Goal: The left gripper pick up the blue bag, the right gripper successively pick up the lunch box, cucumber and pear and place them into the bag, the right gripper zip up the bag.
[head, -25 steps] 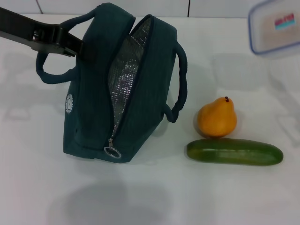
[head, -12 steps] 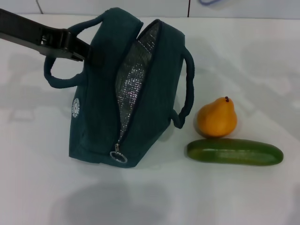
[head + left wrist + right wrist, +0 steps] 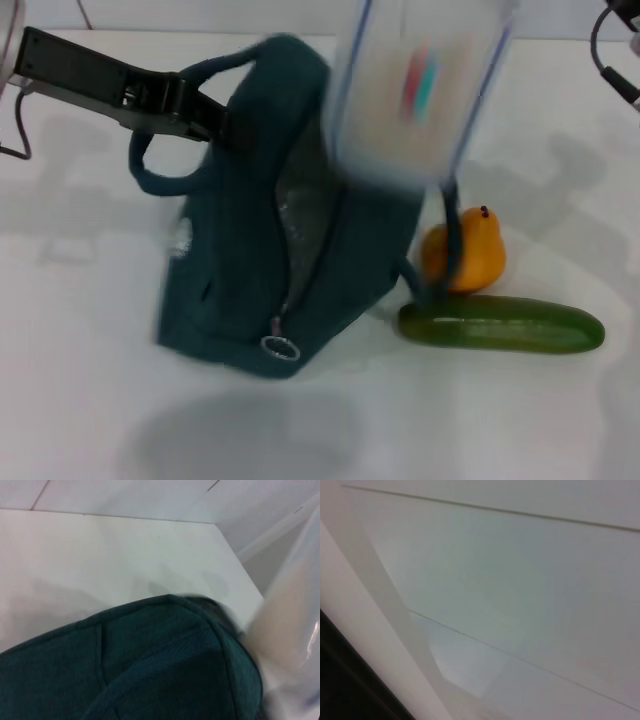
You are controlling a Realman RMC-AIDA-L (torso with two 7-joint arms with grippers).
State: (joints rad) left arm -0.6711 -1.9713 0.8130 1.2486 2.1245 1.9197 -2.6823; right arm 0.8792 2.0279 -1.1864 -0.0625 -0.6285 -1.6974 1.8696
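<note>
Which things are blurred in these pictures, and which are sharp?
Head view: the lunch box is smeared by motion above the blue bag, which is also soft, while the pear and cucumber are sharp. Left wrist view: the bag fabric is fairly sharp, the box a pale blur. Right wrist view: only vague pale surfaces.

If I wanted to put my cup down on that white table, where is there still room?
The table is bare across the near edge, in front of the blue bag and the cucumber. It is also bare left of the bag. It is crowded where the pear and cucumber press against the bag, with the lunch box overhead.
</note>
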